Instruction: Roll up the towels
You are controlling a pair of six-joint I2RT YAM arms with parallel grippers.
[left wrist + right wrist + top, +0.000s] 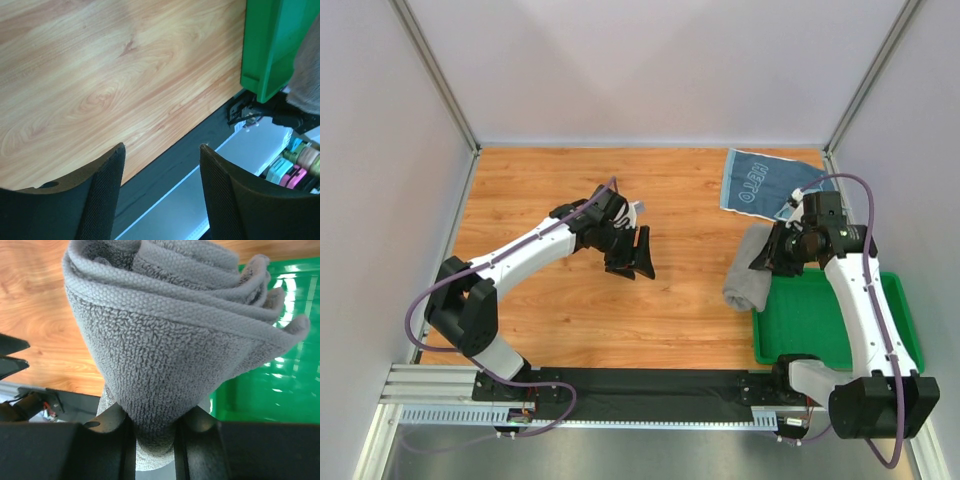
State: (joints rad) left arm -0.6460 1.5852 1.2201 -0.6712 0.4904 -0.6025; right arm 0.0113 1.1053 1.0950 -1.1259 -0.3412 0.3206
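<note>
The right end effector [155, 436] pinches a rolled grey towel [748, 282] hanging at the left rim of the green tray [820, 322]. The left end effector [632, 256] hovers open over the table [570, 300].

Tail of grey towel [165, 360] hidden inside right end effector [155, 427]

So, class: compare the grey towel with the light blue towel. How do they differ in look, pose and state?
Colour: the grey towel is plain; the light blue towel bears white lettering. Pose: the grey one is bunched in folds; the blue one lies flat on the table. State: the right tool grips the grey towel by the green tray; no tool holds the blue one. Both are cloth towels at the table's right side.
</note>
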